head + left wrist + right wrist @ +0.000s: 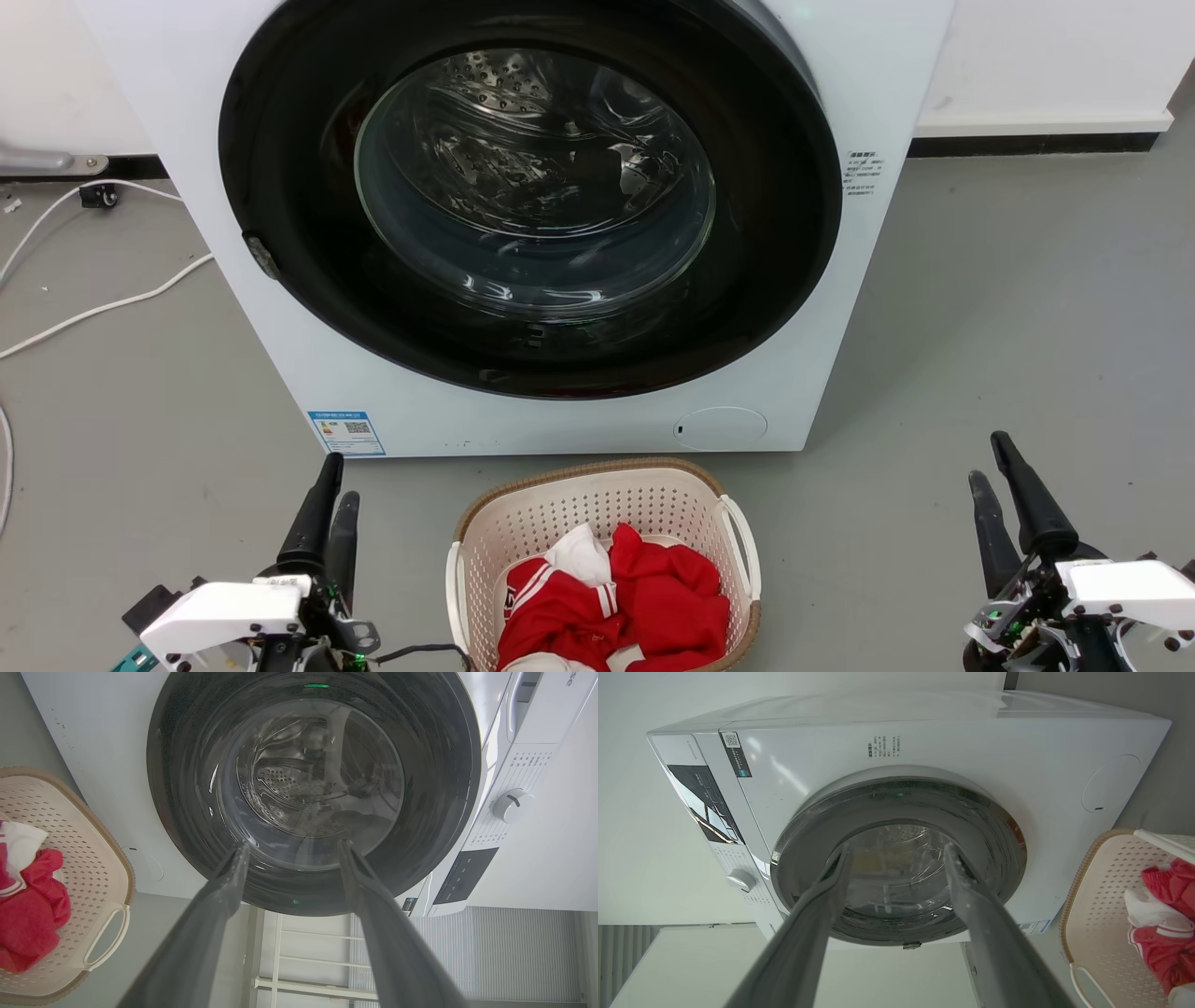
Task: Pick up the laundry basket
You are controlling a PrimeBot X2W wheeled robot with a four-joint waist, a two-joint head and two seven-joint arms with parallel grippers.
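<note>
The laundry basket [579,509] sits on the floor [980,327], just in front of the washing machine [280,355] and below its round door. It lies between your two claws but touches neither. The left claw [339,478] is off the basket's left side and the right claw [988,457] is well apart on the right. Both wrist views show the fingers spread with nothing between them, and both claws point at the machine rather than at the basket.

Expect a light load. The basket is thin perforated plastic and holds only a loose heap of red and white clothes [653,597], which fills part of it. The walls will probably flex if you squeeze them. The smooth plastic may slip under the fingers, so I would not pinch a wall or the brown woven-look rim [597,467].

Take it by the white loop handles, one on the left side [455,579] and one on the right side [747,546]. Each stands out from its wall with an open gap that should admit a finger. Close one claw on each and raise them together. A lift from one side would likely tip the basket and spill the soft clothes. Each claw must first turn inward and come down to handle height.
</note>
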